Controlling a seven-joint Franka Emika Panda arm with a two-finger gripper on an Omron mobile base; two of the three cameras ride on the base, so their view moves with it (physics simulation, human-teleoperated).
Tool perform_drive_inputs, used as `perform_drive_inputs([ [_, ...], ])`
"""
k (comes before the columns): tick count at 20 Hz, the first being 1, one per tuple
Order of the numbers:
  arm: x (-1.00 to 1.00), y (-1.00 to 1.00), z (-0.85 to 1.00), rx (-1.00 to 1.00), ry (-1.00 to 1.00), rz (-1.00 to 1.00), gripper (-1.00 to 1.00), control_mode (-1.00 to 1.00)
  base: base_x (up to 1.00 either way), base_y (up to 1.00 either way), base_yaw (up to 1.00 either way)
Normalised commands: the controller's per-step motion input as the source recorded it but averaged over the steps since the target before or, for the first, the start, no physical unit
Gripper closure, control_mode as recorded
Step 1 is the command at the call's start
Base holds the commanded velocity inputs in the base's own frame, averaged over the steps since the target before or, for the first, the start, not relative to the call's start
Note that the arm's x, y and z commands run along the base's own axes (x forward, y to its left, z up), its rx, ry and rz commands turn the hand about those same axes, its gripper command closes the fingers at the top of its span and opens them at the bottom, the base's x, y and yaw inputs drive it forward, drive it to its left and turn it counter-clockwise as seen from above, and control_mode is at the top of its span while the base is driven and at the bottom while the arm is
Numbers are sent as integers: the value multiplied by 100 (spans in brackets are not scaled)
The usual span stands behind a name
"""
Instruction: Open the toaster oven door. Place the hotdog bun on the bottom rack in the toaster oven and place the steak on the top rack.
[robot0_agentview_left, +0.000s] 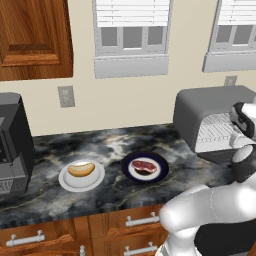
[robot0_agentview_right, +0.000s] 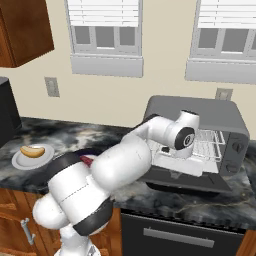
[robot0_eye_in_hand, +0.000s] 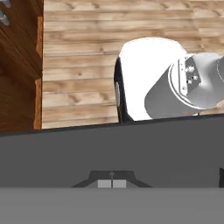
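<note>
Marble counter (robot0_agentview_left: 105, 145) carrying grey oven (robot0_agentview_right: 200, 112) at right, door (robot0_agentview_right: 190, 181) lying open and flat, pale racks showing. Bun (robot0_agentview_left: 81, 169) and steak (robot0_agentview_left: 143, 166) sitting on plates. Gripper (robot0_eye_in_hand: 112, 183) pressed together over door; arm hiding rack detail.

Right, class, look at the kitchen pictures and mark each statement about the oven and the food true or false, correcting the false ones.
1. The toaster oven door is folded down open. True.
2. The hotdog bun sits on the bottom rack. False: it lies on a white plate on the counter.
3. The steak lies on a dark plate. True.
4. The bun's plate is to the right of the steak's plate in the left base view. False: it is to the left.
</note>
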Motion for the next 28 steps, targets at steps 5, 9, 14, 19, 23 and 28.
perform_drive_inputs([
  [5, 15, -20, -86, 8, 25, 0, 100, -100, 0, 0, 0],
  [9, -9, -14, -84, 6, 23, 0, 100, -100, 0, 0, 0],
  [14, -23, -20, -36, 4, 7, 0, 100, -100, 0, 0, 0],
  [19, -35, -28, 68, 8, -2, 0, 100, -100, 0, 0, 0],
  [23, -32, -7, 82, 0, -21, 0, 100, -100, 0, 0, 0],
  [28, -4, -14, 74, 0, -24, -2, 100, -100, 0, 0, 0],
])
